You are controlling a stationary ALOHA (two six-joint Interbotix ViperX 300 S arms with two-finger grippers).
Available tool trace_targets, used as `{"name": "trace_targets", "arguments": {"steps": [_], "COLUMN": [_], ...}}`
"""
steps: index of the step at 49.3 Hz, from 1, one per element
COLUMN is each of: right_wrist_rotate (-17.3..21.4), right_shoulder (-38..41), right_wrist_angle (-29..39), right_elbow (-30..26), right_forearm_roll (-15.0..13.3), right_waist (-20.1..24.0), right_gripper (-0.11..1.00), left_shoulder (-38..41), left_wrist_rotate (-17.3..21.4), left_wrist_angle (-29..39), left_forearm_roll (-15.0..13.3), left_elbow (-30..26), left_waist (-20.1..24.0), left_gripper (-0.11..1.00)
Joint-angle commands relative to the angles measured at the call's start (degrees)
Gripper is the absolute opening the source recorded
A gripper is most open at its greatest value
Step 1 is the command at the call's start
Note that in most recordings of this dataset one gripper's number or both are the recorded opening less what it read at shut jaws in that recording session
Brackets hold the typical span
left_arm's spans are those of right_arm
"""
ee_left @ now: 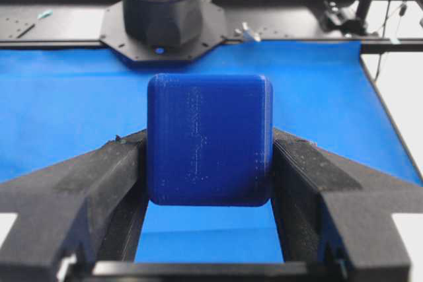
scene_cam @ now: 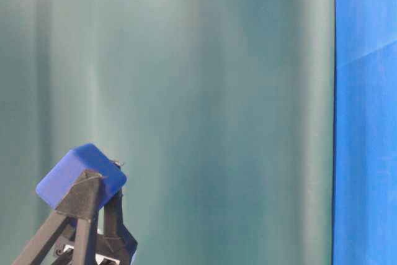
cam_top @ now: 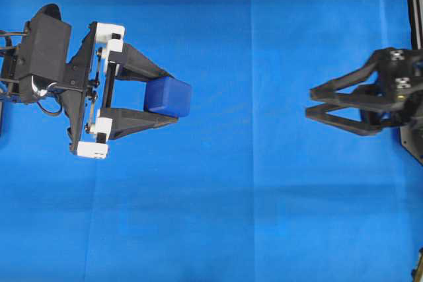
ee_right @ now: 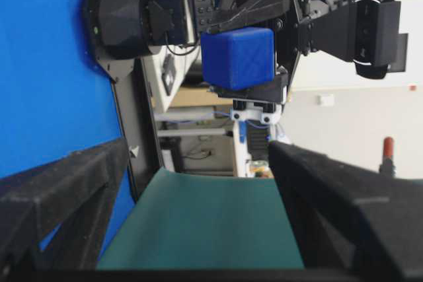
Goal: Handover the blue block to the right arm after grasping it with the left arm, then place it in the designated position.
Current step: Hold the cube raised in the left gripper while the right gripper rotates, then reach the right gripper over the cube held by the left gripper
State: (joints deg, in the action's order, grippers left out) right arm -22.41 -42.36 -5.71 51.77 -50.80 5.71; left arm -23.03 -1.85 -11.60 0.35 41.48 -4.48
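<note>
The blue block [cam_top: 169, 96] is clamped between the two black fingers of my left gripper [cam_top: 174, 98], which has white end pieces and points to the right. In the left wrist view the blue block [ee_left: 209, 138] sits pinched between both pads, held above the cloth. From table level the block [scene_cam: 80, 175] shows raised in the air, tilted, on the fingertips [scene_cam: 84, 200]. My right gripper [cam_top: 309, 102] is open and empty on the right, rolled on its side, facing the block across a wide gap. From the right wrist the block [ee_right: 238, 57] is seen ahead beyond the open right gripper [ee_right: 198, 153].
Blue cloth [cam_top: 238, 216] covers the table. A dark green backdrop [scene_cam: 205, 103] stands behind it. The right arm's black base [ee_left: 162, 11] and a black frame rail [ee_left: 297, 14] lie at the cloth's far end.
</note>
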Motion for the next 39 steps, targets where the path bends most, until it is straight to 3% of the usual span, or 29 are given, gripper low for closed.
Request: {"name": "trace_targets", "arguments": {"steps": [1,39], "right_wrist_rotate": [0.2,-0.1], "right_shoulder": [2.5,25.2], "right_wrist_angle": [0.0,0.8], "right_elbow": [-3.6,-23.6], "right_forearm_roll": [0.0,-0.2], "right_waist": [0.0,-1.0], "right_gripper": [0.92,0.92], "left_shoulder": [-1.1,-1.1], "left_wrist_rotate": [0.0,0.0], "left_wrist_angle": [-0.2,-0.1], "left_forearm_roll": [-0.1,0.0], "left_elbow": [-0.5,-0.4], "left_waist": [-0.2,-1.1], "left_gripper": [0.46,0.46]}}
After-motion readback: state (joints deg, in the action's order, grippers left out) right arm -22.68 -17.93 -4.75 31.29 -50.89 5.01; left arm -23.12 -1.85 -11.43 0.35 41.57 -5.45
